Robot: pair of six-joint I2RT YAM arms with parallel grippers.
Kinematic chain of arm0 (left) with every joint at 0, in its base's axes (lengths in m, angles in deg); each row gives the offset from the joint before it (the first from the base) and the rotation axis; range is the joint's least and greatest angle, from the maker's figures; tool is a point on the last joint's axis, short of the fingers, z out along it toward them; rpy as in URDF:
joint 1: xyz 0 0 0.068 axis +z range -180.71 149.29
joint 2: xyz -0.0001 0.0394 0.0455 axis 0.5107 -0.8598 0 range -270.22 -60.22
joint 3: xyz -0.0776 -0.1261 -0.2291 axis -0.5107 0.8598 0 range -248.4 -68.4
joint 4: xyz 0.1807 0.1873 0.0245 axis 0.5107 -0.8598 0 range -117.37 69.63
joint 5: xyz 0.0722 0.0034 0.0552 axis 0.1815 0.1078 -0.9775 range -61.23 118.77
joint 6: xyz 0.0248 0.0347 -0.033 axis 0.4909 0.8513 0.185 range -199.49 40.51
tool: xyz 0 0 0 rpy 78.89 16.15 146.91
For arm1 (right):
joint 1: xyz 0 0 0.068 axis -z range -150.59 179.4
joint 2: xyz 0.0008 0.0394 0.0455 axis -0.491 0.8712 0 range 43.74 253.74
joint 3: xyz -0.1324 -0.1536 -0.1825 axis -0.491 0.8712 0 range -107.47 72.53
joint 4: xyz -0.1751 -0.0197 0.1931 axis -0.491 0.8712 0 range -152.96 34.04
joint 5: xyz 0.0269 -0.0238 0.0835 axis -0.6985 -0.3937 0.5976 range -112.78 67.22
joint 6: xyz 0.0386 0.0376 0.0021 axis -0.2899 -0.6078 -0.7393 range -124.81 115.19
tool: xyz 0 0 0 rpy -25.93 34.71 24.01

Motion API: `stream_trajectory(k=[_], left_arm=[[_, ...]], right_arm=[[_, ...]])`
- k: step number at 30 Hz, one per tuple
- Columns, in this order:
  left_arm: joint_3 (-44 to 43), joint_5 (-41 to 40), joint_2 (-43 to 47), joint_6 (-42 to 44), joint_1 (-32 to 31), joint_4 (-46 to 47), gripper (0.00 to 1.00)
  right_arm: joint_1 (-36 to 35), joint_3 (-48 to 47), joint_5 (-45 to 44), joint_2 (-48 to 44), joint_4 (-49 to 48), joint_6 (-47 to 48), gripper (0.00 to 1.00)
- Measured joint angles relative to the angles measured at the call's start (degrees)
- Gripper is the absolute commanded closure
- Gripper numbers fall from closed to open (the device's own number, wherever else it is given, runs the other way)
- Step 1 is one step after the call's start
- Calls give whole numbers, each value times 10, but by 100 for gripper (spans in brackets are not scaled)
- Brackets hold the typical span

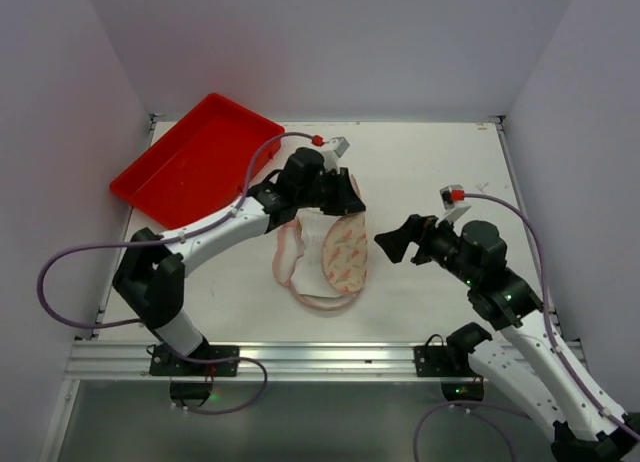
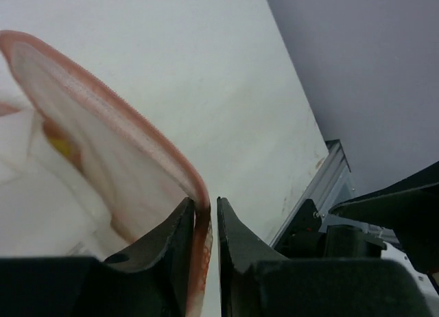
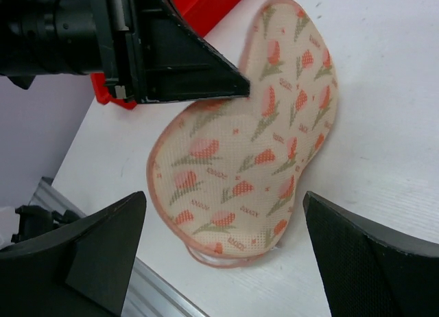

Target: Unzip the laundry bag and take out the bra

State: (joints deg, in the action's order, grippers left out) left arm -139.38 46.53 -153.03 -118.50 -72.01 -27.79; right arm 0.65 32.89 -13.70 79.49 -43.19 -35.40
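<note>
The white table (image 1: 430, 182) sat between pale walls, with a red tray (image 1: 180, 167) at the back left corner. The laundry bag (image 1: 345, 252) lay open in the middle of the table, near the front. The left gripper (image 2: 206, 207) was pinching the bag's pink edge (image 2: 147, 135) and held one flowery half up on its side. Some white cloth (image 2: 27, 166) showed inside. The right gripper (image 1: 395, 240) hung just to the right of the bag, its fingers spread wide, touching nothing.
</note>
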Motion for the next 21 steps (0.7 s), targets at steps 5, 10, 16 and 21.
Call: stream_trajectory(k=[5, 10, 16, 21], left_arm=[[-100, 2, -95, -34, -61, 25, 46], [-176, 17, -176, -38, -108, 35, 8], [-181, -10, -167, -21, -117, 13, 0], [-141, -58, -106, -21, -89, -20, 3]], right_arm=[[0, 0, -78, -95, 30, 0, 1], [0, 0, -151, -186, 38, -1, 1], [0, 0, -209, -253, 54, 0, 1], [0, 1, -220, -248, 60, 2, 1]])
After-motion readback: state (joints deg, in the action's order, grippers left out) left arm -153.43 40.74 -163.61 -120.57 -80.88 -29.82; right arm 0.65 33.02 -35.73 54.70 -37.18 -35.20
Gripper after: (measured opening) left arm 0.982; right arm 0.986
